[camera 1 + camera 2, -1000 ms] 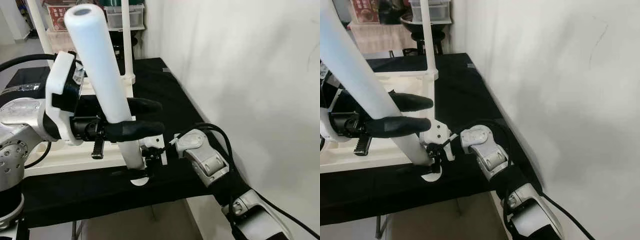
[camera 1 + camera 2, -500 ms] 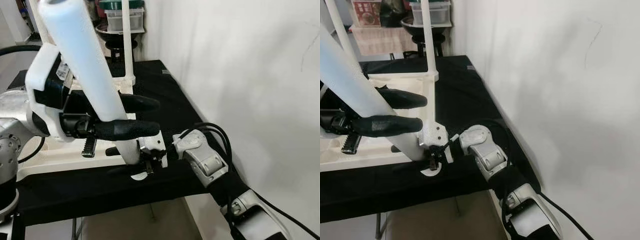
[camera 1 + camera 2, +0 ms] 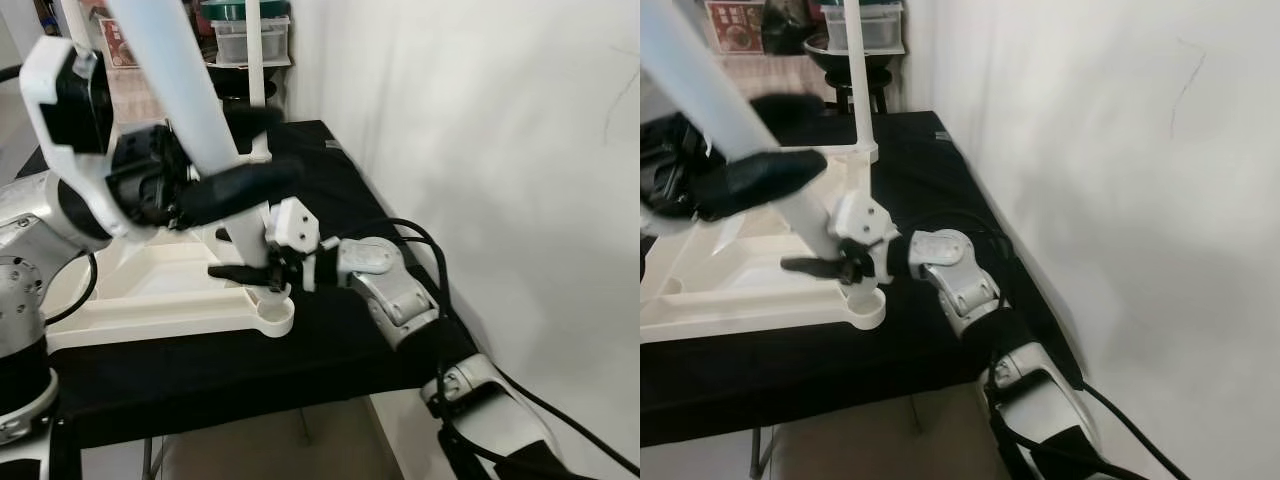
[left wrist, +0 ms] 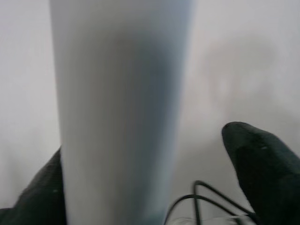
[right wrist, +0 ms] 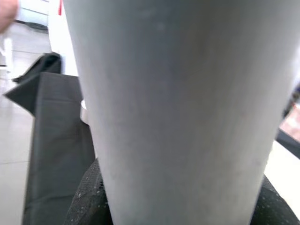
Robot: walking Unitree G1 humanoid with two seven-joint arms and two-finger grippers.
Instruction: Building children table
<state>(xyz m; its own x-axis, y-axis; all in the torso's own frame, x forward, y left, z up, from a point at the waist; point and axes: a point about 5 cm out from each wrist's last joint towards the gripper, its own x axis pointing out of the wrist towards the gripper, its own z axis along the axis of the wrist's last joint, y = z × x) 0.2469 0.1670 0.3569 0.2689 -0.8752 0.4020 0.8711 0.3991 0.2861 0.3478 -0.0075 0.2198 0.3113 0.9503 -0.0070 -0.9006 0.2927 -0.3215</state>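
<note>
A long white table leg [image 3: 200, 110] tilts up to the left. Its lower end sits at the round corner socket [image 3: 277, 318] of the white tabletop [image 3: 150, 300], which lies upside down on a black-covered table [image 3: 330, 345]. My left gripper [image 3: 285, 142] is open around the leg's middle, with one black finger on each side. My right gripper [image 3: 240, 270] is shut on the leg's foot just above the socket. The leg [image 5: 178, 93] shows close up in the right wrist view, with black pads against it, and the leg [image 4: 122, 112] lies between two fingers in the left wrist view.
Another white leg [image 3: 256, 80] stands upright at the tabletop's far corner. A white wall [image 3: 480, 150] runs close along the table's right edge. Shelves with storage boxes [image 3: 245, 30] stand behind. My right arm's black cable [image 3: 425, 240] loops above the cloth.
The leg's foot has moved from the black cloth in front of the tabletop back and up onto the corner socket. Both grippers went with it, the left one rising higher.
</note>
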